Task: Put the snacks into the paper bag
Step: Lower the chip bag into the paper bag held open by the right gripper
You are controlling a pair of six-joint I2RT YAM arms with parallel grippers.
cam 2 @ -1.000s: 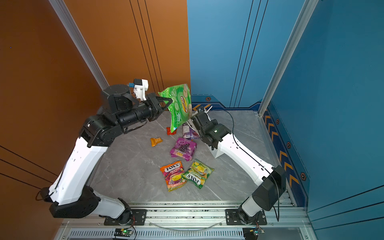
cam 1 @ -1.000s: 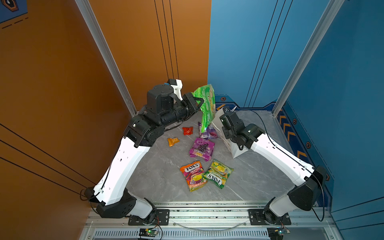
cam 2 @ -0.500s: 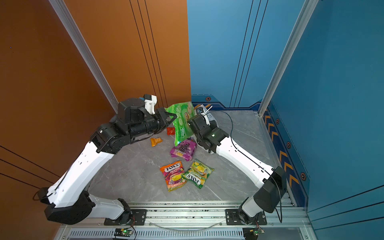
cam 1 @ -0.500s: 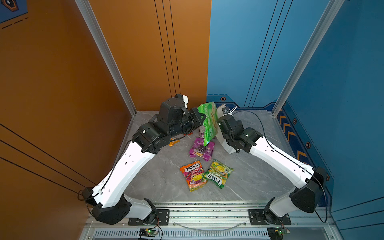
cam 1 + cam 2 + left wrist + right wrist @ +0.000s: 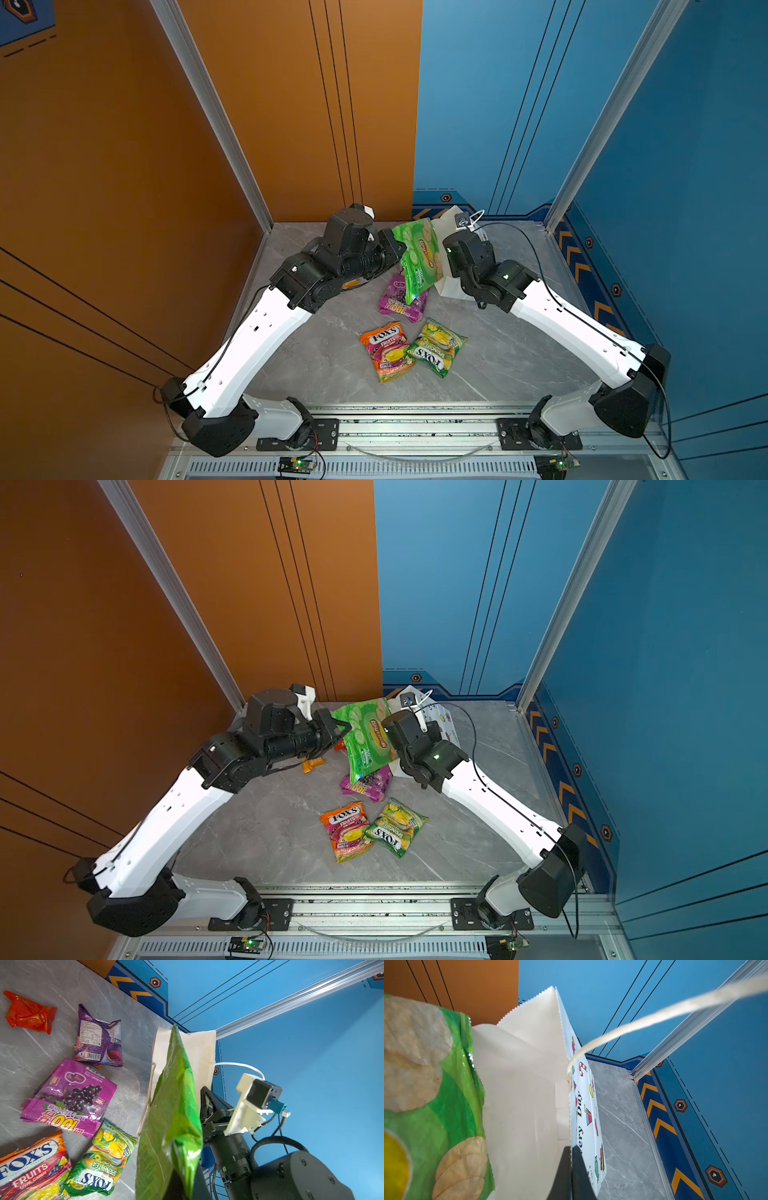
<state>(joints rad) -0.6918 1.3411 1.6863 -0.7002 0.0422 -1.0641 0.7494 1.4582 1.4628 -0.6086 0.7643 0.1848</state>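
My left gripper (image 5: 184, 1180) is shut on one end of the large green chip bag (image 5: 419, 257) (image 5: 172, 1115), which hangs tilted against the open mouth of the white paper bag (image 5: 199, 1051) (image 5: 525, 1084). My right gripper (image 5: 571, 1148) is shut on that bag's printed wall, holding the mouth open. On the grey floor lie two purple packets (image 5: 68, 1097) (image 5: 98, 1041), an orange FOX'S bag (image 5: 386, 351), a green FOX'S bag (image 5: 436, 347), a red packet (image 5: 29, 1013) and a small orange packet (image 5: 311, 764).
An orange wall (image 5: 124, 187) stands at the left, and blue walls (image 5: 685, 208) stand at the back and right. Aluminium posts (image 5: 582, 174) rise at the corners. The arms' base rail (image 5: 415, 428) runs along the front edge.
My left arm has come down, lowering the chip bag from high above the floor to the paper bag's mouth. My right arm has kept hold of the paper bag.
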